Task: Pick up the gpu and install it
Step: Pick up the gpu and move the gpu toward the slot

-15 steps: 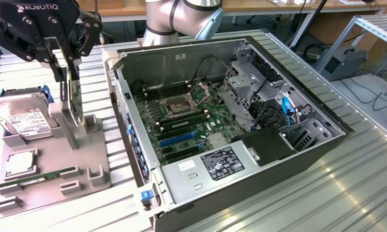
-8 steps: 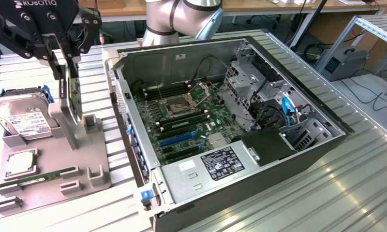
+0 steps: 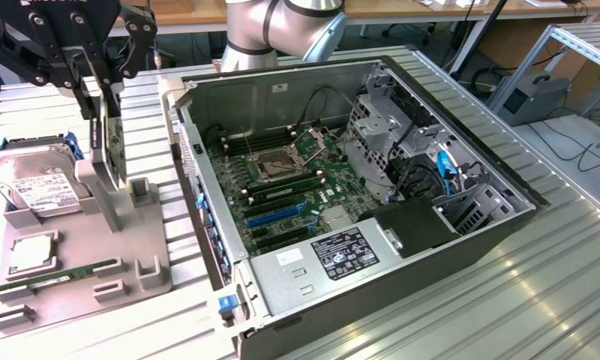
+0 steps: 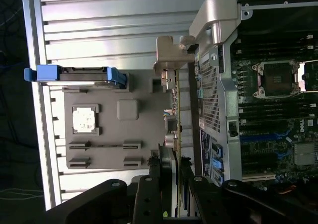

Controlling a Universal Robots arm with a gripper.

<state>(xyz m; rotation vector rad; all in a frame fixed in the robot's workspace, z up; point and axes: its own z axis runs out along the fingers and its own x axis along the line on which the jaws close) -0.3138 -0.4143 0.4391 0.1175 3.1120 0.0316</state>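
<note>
The gpu (image 3: 101, 146) is a thin dark card standing on edge over the grey holder tray (image 3: 130, 251), beside the open computer case (image 3: 280, 277). My gripper (image 3: 98, 120) comes down on it from above, its black fingers pressed against both faces of the card. In the wrist view the gpu (image 4: 177, 129) runs edge-on from between the fingers of the gripper (image 4: 174, 172) to its silvery end bracket (image 4: 171, 55). I cannot tell whether the card's lower edge still rests in the tray. The motherboard (image 3: 280, 187) lies exposed with a blue expansion slot (image 3: 275, 214).
On the tray lie a silver hard drive (image 3: 40, 187) in blue rails, a processor chip (image 3: 30, 255) and a green memory stick (image 3: 60, 274). The case wall (image 4: 208, 85) stands close beside the card. Drive cages and cables (image 3: 410, 165) fill the case's far side.
</note>
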